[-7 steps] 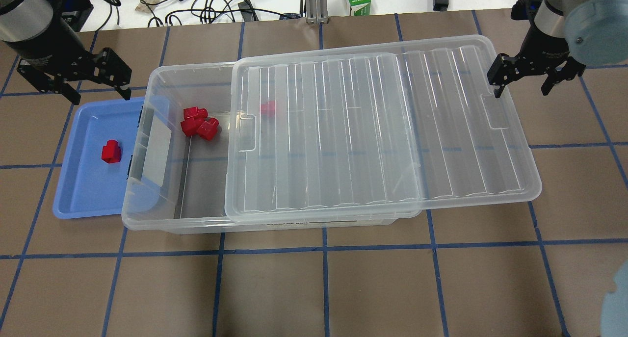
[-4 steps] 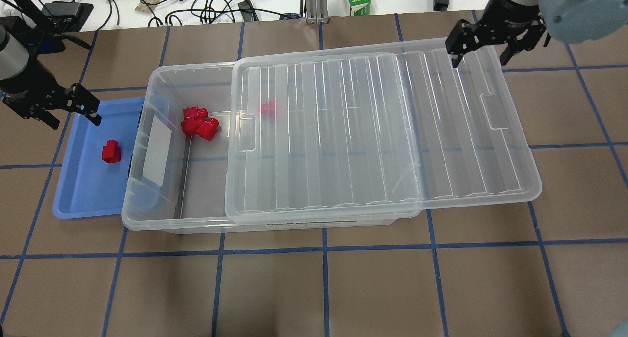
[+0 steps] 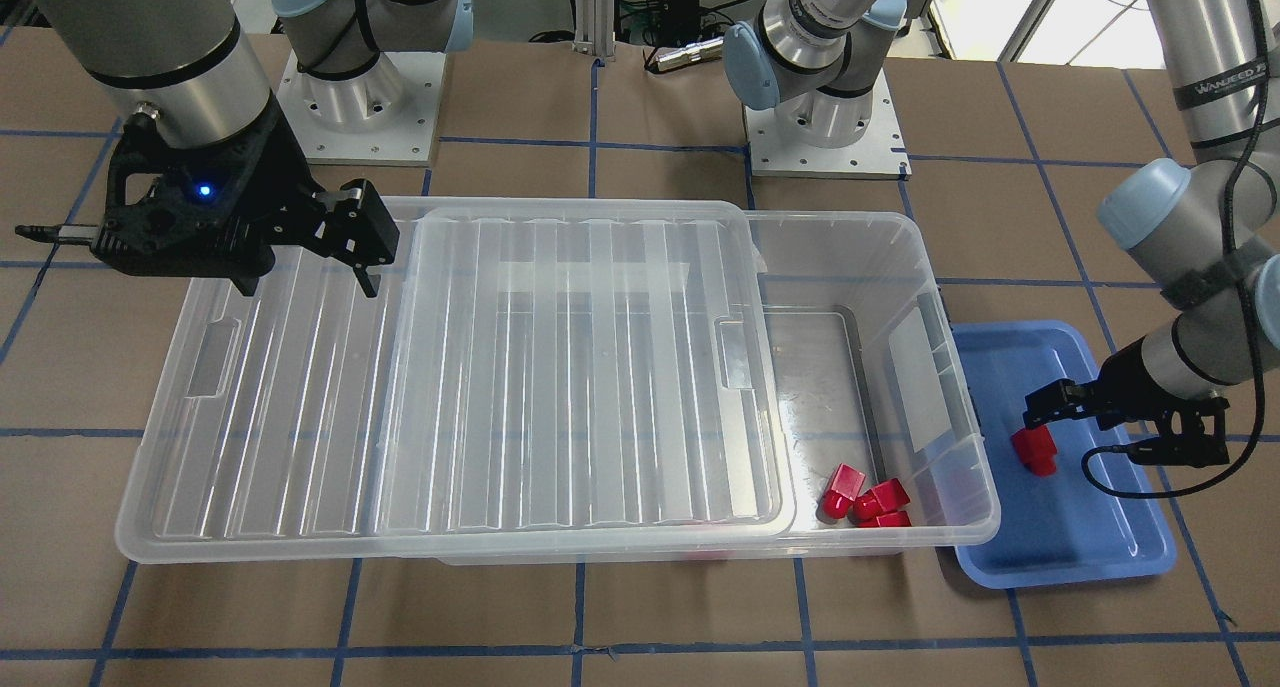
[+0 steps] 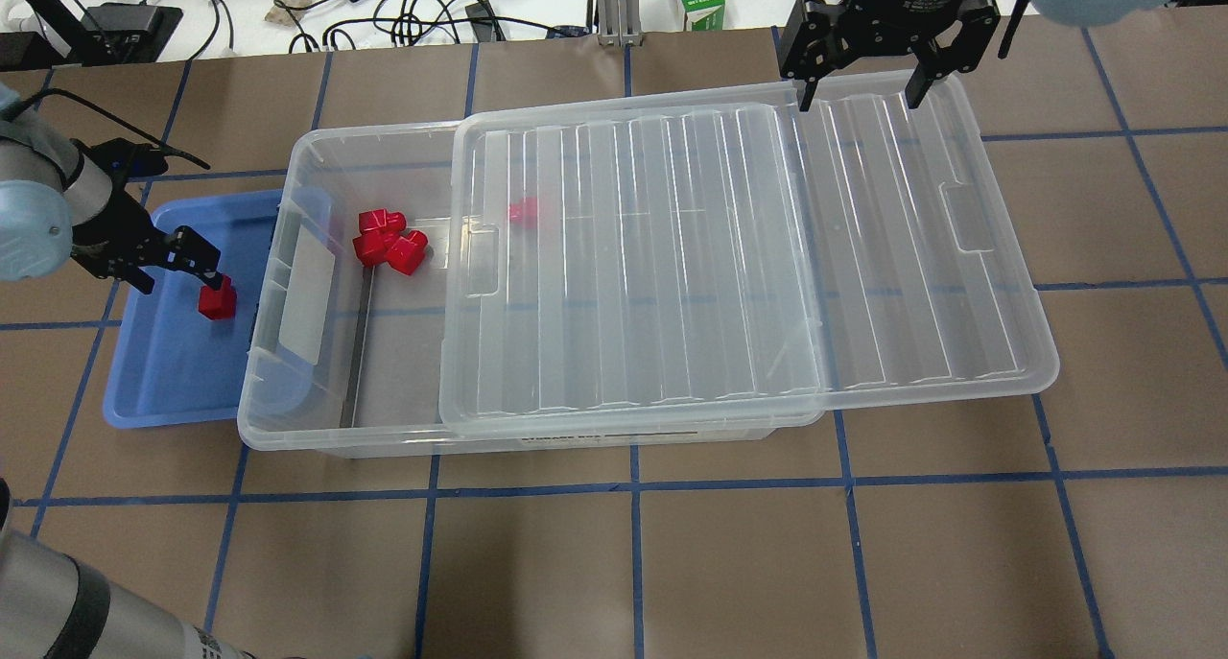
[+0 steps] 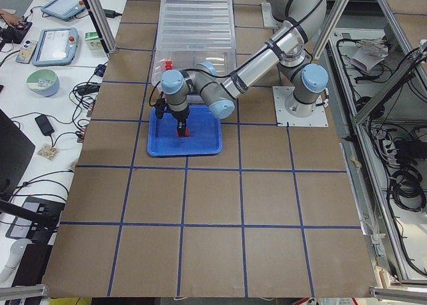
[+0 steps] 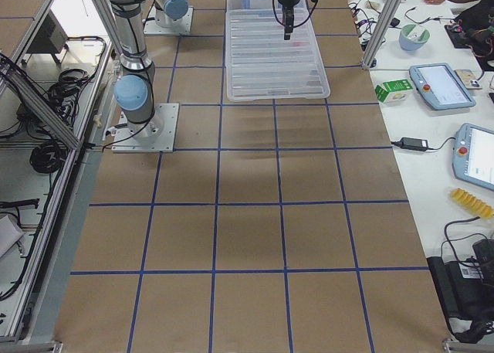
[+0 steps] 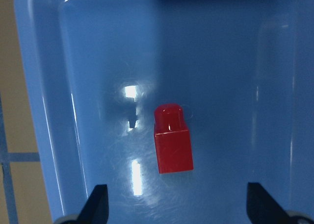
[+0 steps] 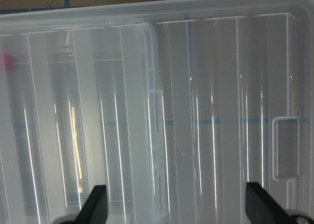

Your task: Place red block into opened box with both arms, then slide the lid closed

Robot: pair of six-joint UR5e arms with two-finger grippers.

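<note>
Front-facing view: the glossy red block [image 3: 1035, 449], chunky with a narrower stepped end, sits in the shallow blue tray [image 3: 1070, 552] beside the short end of the clear box [image 3: 985, 512]. Just above it hangs the left gripper [image 3: 1120, 422], fingers spread, empty.

Overhead: the ribbed translucent lid [image 4: 911, 256] lies offset and overhangs the box's other end. Over the lid's far edge, the right gripper [image 4: 861, 85] hovers wide open, holding nothing. Inside the box's uncovered end, three red blocks [image 4: 389, 242] bunch together.

Left wrist: the block lies on shiny blue plastic, centred between both fingertips [image 7: 98, 207] and touching neither.
</note>
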